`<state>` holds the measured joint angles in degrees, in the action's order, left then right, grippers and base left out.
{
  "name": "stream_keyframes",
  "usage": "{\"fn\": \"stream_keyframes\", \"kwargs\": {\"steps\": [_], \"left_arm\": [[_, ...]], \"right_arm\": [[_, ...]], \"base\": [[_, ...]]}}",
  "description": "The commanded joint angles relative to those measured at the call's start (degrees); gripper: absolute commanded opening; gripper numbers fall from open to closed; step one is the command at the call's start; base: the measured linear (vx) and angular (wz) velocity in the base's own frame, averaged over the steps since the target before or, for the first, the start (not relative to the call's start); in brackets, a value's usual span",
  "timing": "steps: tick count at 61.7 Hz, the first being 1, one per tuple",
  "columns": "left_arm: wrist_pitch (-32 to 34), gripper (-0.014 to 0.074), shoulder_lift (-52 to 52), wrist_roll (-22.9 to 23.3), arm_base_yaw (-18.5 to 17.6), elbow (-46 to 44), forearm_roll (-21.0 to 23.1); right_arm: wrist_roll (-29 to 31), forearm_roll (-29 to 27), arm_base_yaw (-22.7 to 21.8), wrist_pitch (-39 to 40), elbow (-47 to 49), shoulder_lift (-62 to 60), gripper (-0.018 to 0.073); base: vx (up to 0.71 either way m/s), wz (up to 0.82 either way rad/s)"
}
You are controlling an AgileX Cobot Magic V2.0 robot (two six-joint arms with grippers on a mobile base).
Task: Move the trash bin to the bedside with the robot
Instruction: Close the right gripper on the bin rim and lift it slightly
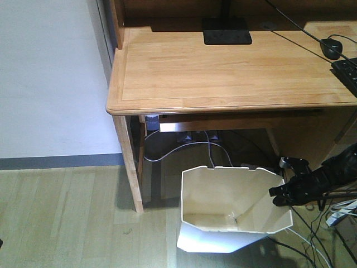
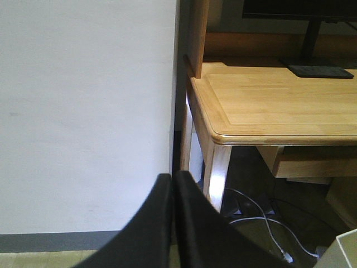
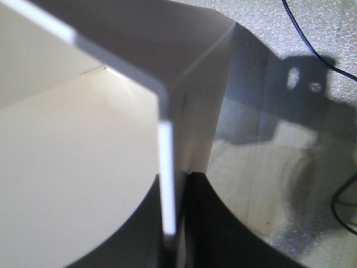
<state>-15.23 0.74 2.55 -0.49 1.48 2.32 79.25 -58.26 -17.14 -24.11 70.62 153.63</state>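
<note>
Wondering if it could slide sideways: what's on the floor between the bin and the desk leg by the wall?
The front view shows only bare, shadowed wooden floor between the bin and the desk leg.

The bin (image 1: 234, 206) is held tilted above the floor (image 1: 61, 218) before the table (image 1: 223, 72), right of its left leg (image 1: 129, 162); cables (image 1: 184, 149) lie behind it under the table. On the table: monitor base (image 1: 226, 30) at the back, mouse (image 1: 331, 48) and keyboard (image 1: 347, 70) at the right. The right claw (image 1: 280, 196) straddles the bin's right rim.
</note>
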Motion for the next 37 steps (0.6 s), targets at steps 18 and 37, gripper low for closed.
{"fn": "stream_keyframes", "kwargs": {"steps": [18,37], "left_arm": [[3.96,-0.0006,0.81,0.32,-0.36,1.07,0.25],[3.96,-0.0006,0.81,0.32,-0.36,1.07,0.25]], "right_arm": [[6.67,-6.39,-0.16,-12.23,-11.99,-19.24,-0.0005],[5.77,-6.11,-0.16,-13.22,-13.34,-21.50,-0.0005]], "base": [[0.00,0.00],[0.00,0.00]]}}
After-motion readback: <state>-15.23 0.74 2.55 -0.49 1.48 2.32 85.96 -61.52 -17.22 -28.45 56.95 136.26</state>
